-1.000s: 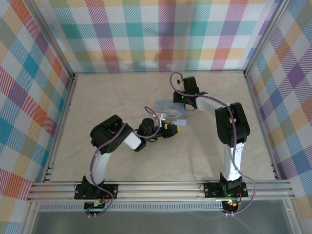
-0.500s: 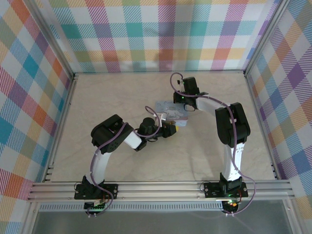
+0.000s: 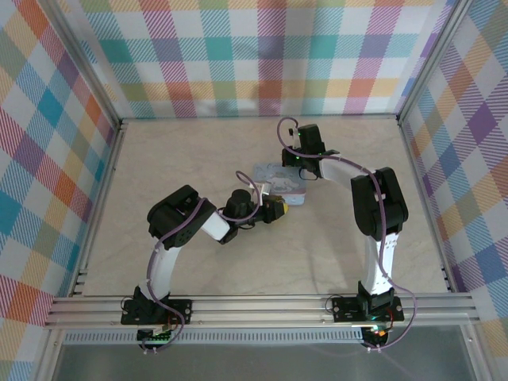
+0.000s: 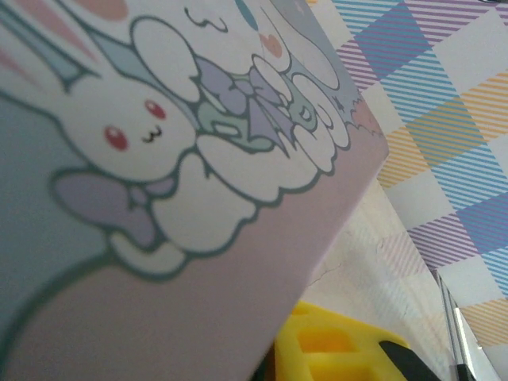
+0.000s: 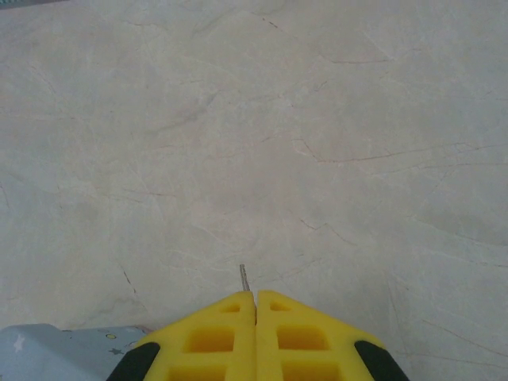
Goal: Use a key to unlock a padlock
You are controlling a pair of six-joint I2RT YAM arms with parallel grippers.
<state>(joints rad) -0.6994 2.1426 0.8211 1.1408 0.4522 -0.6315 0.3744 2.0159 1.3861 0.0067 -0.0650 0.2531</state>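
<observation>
The pale blue cartoon tin [image 3: 278, 176] lies mid-table and looms large in the left wrist view [image 4: 159, 159]. My left gripper [image 3: 278, 208] is at its near edge. One yellow finger [image 4: 341, 349] lies against the tin's pink side, and the tin covers the other finger. My right gripper [image 3: 305, 147] hangs over bare table just behind the tin, its jaws [image 5: 255, 295] shut. A thin metal key tip [image 5: 244, 276] pokes out between them. The padlock is hidden.
A corner of the tin [image 5: 48, 349] sits at the lower left of the right wrist view. Plaid walls [image 3: 262, 55] enclose the marbled table [image 3: 182, 159] on three sides. An aluminium rail [image 3: 254, 305] runs along the near edge.
My left gripper has narrowed and edged in toward the tin's near edge. The right arm has stayed still.
</observation>
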